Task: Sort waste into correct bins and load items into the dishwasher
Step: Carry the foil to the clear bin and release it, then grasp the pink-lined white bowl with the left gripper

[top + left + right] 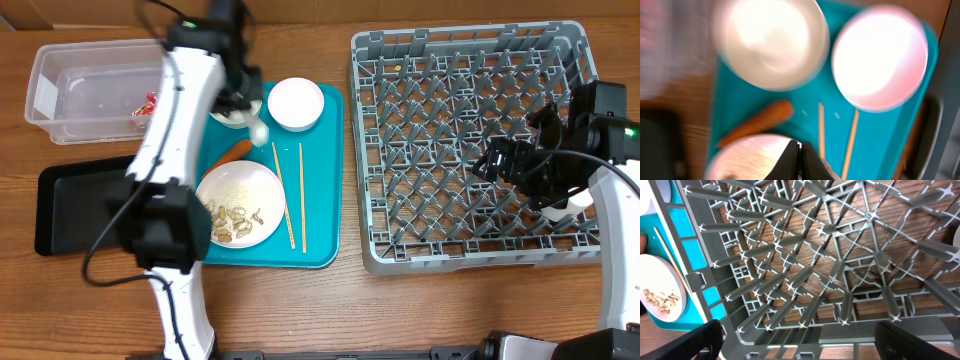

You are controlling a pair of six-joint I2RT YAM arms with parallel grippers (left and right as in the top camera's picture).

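Wooden table [340, 310], mid waste-sorting: your left gripper [799, 146] is pinched shut, holding a crumpled white scrap, just by the small orange carrot [232, 152] at the round white plate's [240, 205] 12 o'clock. Right gripper [802, 340] hangs wide open above the grey lattice dish rack [470, 150]. Next I'd guess: drop that scrap into the clear bin.

Bowl [771, 42] blurred, red wrapper [150, 103] partly hidden

Item, seen from the right wrist camera: grey dish rack [830, 270], its upright pegs filling most of my view, with the wooden bench [810, 287] visible through the lattice floor. The right tool [800, 344] has its dark fingers [695, 340] at the bottom corners, spread wide. Past the rack's left wall I see the teal tray [690, 250], a white plate [662, 277] holding beige nut bits [660, 300], and a chopstick [670, 250] beside it.
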